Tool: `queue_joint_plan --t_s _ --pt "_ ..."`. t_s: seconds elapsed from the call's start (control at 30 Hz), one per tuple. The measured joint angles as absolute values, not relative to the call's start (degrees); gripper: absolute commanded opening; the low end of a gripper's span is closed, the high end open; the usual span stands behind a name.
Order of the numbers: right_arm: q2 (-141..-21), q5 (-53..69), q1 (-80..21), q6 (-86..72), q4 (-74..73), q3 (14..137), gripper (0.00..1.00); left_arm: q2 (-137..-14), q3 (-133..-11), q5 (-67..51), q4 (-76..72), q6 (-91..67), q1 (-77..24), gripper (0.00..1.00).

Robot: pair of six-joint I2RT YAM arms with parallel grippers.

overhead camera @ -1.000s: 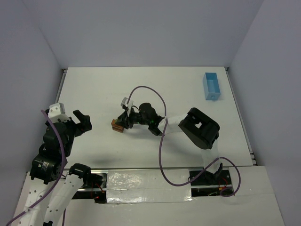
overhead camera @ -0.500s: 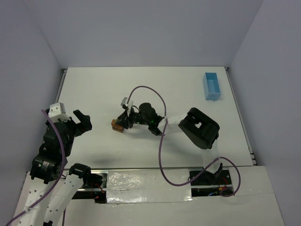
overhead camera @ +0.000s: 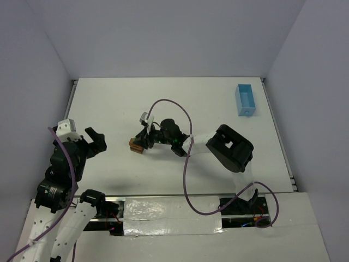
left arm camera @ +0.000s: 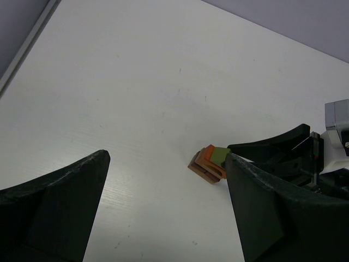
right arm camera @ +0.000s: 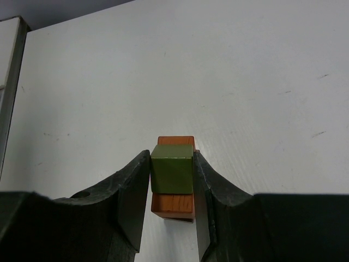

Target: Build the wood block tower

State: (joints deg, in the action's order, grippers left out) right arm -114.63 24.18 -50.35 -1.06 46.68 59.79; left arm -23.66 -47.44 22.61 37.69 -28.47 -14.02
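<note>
The tower (overhead camera: 134,145) is a small stack of brown and orange wood blocks near the table's middle. In the right wrist view my right gripper (right arm camera: 172,172) is shut on a green cube (right arm camera: 172,168) that rests on the orange block (right arm camera: 173,203) at the stack's top. In the left wrist view the tower (left arm camera: 208,165) shows orange over brown, with the green cube (left arm camera: 220,155) at its right. My left gripper (overhead camera: 92,141) is open and empty, well left of the tower.
A light-blue tray (overhead camera: 245,100) lies at the far right of the white table (overhead camera: 109,103). The right arm (overhead camera: 232,147) stretches across the middle with a purple cable looping over it. Walls close the table on three sides.
</note>
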Motion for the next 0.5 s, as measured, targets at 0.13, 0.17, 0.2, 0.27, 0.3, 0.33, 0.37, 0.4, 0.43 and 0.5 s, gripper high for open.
queue_joint_plan --t_s 0.13,0.17,0.2,0.27,0.3,0.33,0.37,0.4,0.43,0.5 --pt "-114.63 24.18 -50.35 -1.13 46.68 59.79 0.38 -23.66 -47.44 22.57 37.69 -28.47 -14.02 0.99" --pt "-114.63 24.16 -50.35 -1.23 46.68 59.79 0.38 -23.66 -47.44 22.57 37.69 -28.47 -14.02 0.99" --pt "-114.63 24.16 -50.35 -1.28 46.70 59.79 0.38 -23.66 -47.44 22.55 37.69 -28.45 -14.02 1.00" --pt "-114.63 24.16 -50.35 -1.48 46.72 59.79 0.45 -23.68 -47.44 22.46 37.69 -28.45 -14.02 1.00" --pt "-114.63 24.16 -50.35 -1.52 46.74 59.79 0.45 -23.75 -47.44 22.39 37.69 -28.47 -14.02 0.99" --pt "-114.63 24.18 -50.35 -1.65 46.74 59.79 0.48 -23.81 -47.44 22.35 37.69 -28.45 -14.02 1.00" --pt "-114.63 24.18 -50.35 -1.76 46.72 59.79 0.50 -23.88 -47.44 22.26 37.67 -28.45 -14.02 0.99" --pt "-114.63 24.18 -50.35 -1.74 46.72 59.79 0.51 -23.92 -47.44 22.22 37.67 -28.45 -14.02 1.00" --pt "-114.63 24.21 -50.35 -1.76 46.74 59.79 0.54 -23.92 -47.44 22.20 37.67 -28.45 -14.02 0.99" --pt "-114.63 24.21 -50.35 -1.85 46.74 59.79 0.55 -23.92 -47.44 22.20 37.67 -28.45 -14.02 0.99"
